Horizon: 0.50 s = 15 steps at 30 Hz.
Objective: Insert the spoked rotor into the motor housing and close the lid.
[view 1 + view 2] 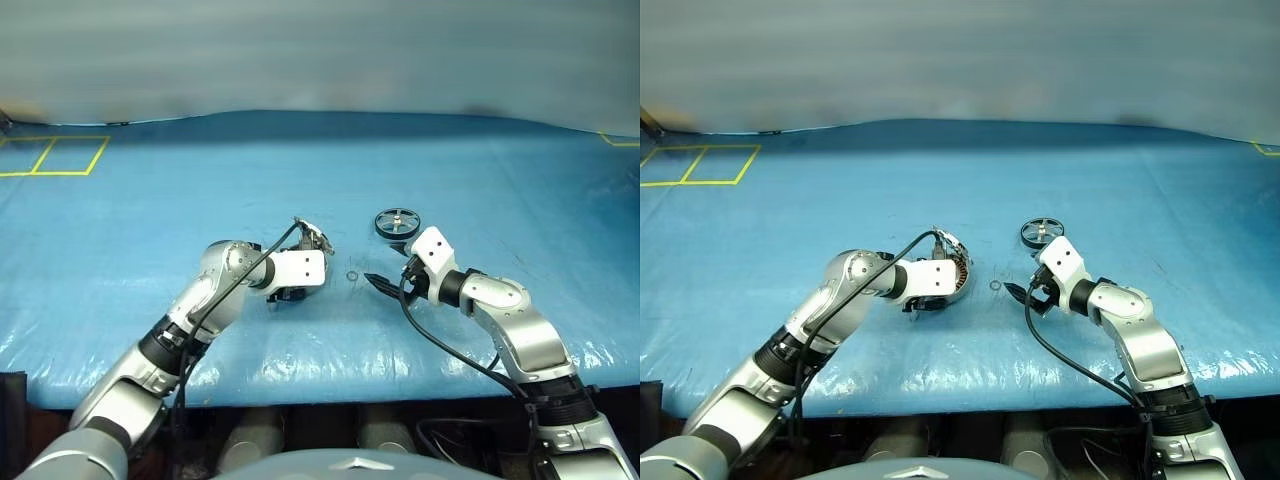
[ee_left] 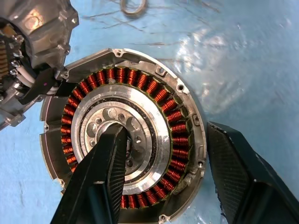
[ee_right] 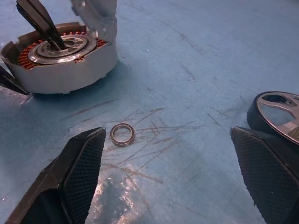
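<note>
Blue tarp-covered table [image 1: 500, 180], yellow tape squares at the far left.

Motor housing [image 2: 126, 135] sits near centre-left on the tarp, open side up, copper-brown winding ring around a silver centre. Left gripper [image 2: 163, 172] is clamped on it: one black finger [image 2: 105, 168] inside on the silver hub, the other outside the rim, wall between them (right wrist view confirms, a finger tip planted in the centre). Lid [image 3: 96, 11] stands up at the housing's far edge, swung open; toothed inner side not clear here.

Spoked rotor [image 1: 398, 223] lies flat on the tarp, right of the housing and a bit farther back, well apart from it. Dark rim, silver spokes and hub. Not in the housing yet.

Right gripper [image 3: 168, 172] hovers between housing and rotor, fingers spread wide, holding nothing. One finger is just beside the rotor's rim (touching or not, cannot tell).

Small loose ring [image 3: 122, 134] lies on the tarp between the two grippers, near the right gripper's other finger, apart from both housing and rotor.
</note>
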Tool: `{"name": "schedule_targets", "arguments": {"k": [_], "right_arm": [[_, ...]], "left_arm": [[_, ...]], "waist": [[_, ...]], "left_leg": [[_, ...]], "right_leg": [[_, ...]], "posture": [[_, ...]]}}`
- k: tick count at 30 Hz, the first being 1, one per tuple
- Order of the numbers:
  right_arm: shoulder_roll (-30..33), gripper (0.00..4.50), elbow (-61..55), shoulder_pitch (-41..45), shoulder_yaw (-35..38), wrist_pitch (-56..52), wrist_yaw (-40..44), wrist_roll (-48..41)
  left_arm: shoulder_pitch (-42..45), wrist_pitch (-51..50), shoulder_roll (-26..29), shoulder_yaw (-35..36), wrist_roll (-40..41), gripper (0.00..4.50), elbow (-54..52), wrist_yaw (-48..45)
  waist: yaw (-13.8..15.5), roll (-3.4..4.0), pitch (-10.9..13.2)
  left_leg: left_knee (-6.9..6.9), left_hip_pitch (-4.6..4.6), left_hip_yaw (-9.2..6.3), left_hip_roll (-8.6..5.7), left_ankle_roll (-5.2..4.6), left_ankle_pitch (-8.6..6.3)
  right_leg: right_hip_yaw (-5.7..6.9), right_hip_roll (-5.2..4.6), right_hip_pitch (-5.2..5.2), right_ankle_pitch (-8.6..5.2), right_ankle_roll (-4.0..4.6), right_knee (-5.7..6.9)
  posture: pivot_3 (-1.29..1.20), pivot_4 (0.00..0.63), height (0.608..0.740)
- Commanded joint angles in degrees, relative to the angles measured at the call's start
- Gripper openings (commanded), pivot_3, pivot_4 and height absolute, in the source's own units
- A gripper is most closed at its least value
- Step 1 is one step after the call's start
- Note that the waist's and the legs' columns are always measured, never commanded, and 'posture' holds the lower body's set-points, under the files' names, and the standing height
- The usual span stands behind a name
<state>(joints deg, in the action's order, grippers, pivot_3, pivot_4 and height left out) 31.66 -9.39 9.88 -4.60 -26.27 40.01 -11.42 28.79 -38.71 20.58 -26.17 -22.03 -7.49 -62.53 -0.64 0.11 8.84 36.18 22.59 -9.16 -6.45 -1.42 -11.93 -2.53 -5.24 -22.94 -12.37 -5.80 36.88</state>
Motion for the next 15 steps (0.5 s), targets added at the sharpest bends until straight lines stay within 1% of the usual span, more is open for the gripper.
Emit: {"name": "schedule_targets", "arguments": {"k": [1, 8, 11, 15], "right_arm": [[0.67, 4.50, -1.02, 0.68, 1.47, 1.18, -0.06, 0.03], [0.51, 4.50, -1.26, 0.19, 1.69, 1.34, -0.59, 0.13], [0.32, 4.50, -1.49, -0.16, 1.77, 1.34, -0.85, 0.14], [0.31, 4.50, -1.75, -0.59, 1.84, 1.38, -1.04, 0.10]], "left_arm": [[-0.41, -11.33, -4.42, 1.60, 5.07, 2.25, -5.35, 0.99], [1.95, -29.85, -8.50, 3.61, 11.11, 2.25, -9.47, 6.60], [3.38, -34.82, -9.21, 3.96, 13.42, 2.25, -10.51, 9.89], [5.98, -42.44, -13.19, 8.67, 15.17, 2.25, -11.32, 17.31]], "waist": [[0.01, -0.04, 0.02], [-0.22, -0.07, 0.05], [-0.27, -0.09, 0.07], [-0.19, -0.20, 0.14]], "left_leg": [[0.00, 0.03, -0.02, -0.02, -0.01, -0.01], [-0.05, 0.09, -0.02, 0.02, 0.00, -0.02], [-0.04, 0.08, -0.02, 0.02, 0.01, -0.02], [-0.04, 0.10, -0.02, 0.01, 0.02, -0.02]], "right_leg": [[0.02, -0.01, -0.01, 0.00, -0.01, -0.02], [0.01, 0.01, -0.10, -0.02, 0.02, -0.01], [0.02, 0.01, -0.10, -0.02, 0.02, -0.01], [0.02, 0.00, -0.11, -0.02, 0.01, -0.03]], "posture": [[0.00, 0.150, 0.740], [0.00, 0.150, 0.740], [0.00, 0.150, 0.740], [0.00, 0.150, 0.740]]}}
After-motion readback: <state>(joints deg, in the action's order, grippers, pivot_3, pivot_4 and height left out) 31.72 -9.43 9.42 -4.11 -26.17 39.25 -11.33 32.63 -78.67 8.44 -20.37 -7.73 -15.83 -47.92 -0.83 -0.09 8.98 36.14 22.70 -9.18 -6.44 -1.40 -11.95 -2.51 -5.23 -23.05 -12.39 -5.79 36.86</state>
